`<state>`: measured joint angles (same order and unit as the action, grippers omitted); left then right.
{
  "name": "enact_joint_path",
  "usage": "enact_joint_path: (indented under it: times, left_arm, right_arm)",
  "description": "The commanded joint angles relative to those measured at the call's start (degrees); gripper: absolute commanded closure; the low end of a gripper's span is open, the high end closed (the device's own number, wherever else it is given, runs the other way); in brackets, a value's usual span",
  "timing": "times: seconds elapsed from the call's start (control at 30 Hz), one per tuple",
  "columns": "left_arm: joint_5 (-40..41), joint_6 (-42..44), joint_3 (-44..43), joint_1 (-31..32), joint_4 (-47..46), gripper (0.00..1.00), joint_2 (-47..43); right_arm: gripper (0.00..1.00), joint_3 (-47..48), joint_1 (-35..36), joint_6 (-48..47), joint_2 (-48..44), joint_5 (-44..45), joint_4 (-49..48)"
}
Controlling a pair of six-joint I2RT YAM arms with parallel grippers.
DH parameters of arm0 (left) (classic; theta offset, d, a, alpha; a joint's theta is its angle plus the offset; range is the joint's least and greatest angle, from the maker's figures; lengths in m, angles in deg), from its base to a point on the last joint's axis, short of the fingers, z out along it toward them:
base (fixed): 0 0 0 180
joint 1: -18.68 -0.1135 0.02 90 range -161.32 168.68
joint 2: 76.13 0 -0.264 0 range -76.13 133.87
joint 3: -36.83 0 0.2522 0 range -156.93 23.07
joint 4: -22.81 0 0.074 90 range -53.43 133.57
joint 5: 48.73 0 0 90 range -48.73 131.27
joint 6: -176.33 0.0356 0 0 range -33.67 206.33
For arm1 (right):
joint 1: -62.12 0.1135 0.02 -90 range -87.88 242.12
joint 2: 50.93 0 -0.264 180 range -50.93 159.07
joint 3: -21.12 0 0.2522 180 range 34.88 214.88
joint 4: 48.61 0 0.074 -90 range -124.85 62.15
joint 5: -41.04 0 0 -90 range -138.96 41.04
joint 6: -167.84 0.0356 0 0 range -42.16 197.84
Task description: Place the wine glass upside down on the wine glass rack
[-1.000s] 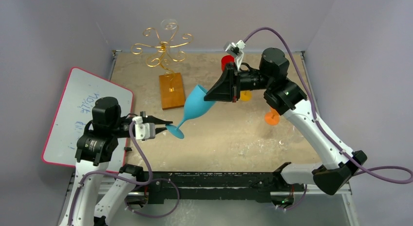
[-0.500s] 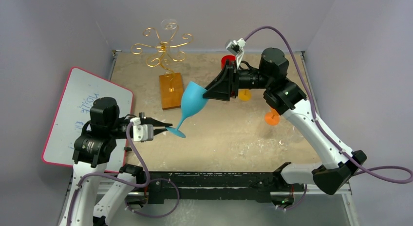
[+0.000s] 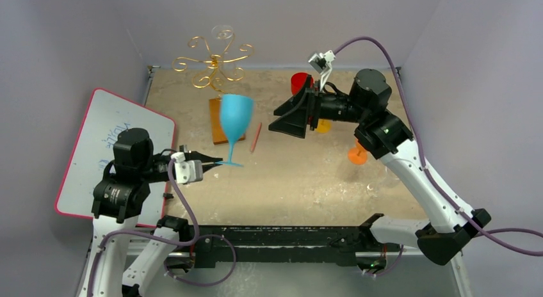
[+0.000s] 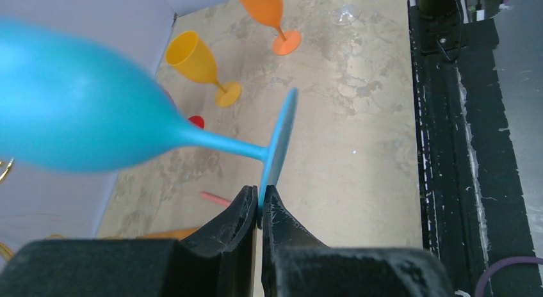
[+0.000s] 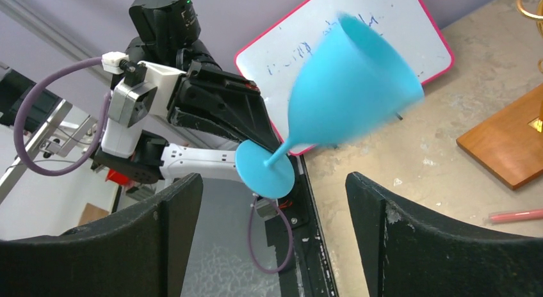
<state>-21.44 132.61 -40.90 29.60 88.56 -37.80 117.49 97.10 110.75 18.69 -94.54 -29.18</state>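
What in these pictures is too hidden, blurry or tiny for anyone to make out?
Top view: the writing on the whiteboard is too small to read.
Top view: the wine glass rack has much of its wooden base behind the blue wine glass.
Top view: the red glass is partly behind the right gripper.
Left wrist view: that glass's bowl is blurred and cut off by the left edge.

Rack (image 3: 214, 61) stood far left on table (image 3: 307, 178); whiteboard (image 3: 96, 150) lay left of table. Wine glass (image 3: 235, 114) hung on its side just near of the rack's base, foot rim in left gripper (image 3: 219, 161), near left. 1 stick (image 3: 255, 137) lay right of base. Right gripper (image 3: 274, 120) sat right of glass, apart.
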Motion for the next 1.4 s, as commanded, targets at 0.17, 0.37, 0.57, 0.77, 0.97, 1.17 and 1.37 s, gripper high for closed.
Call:
enact_joint_path:
  times: [0.17,0.37,0.57,0.77,0.97,1.17,1.37]
  left_arm:
    - [3.6,-2.1,-2.9,-0.3,-4.7,1.0,-0.6]
    - [8.0,-8.5,-3.2,-0.3,-10.5,1.0,-0.8]
    - [17.0,-20.8,-2.0,-0.4,-21.7,1.0,-1.5]
    - [30.5,-34.0,-0.8,-0.4,-36.7,1.0,-1.2]
    - [49.3,-48.3,-5.9,-0.4,-43.4,1.0,5.6]
    - [67.4,-56.2,-18.4,-0.4,-36.8,1.0,17.2]
    - [73.9,-62.5,-29.8,-0.9,-29.9,1.0,28.1]
  right_arm:
    - [0.09,-1.3,0.3,1.6,-3.5,4.1,-2.1]
    - [0.0,-2.1,0.3,1.0,-4.0,4.9,-1.7]
    - [0.0,-2.9,0.3,-0.4,-4.9,6.6,-0.5]
    - [0.0,-3.2,0.3,-2.1,-5.8,8.0,0.9]
    - [0.0,-3.5,0.3,-3.8,-6.9,9.2,2.6]
    - [0.0,-5.7,0.3,-2.9,-8.4,8.0,2.9]
    - [0.0,-7.3,0.3,-3.5,-10.8,9.2,4.2]
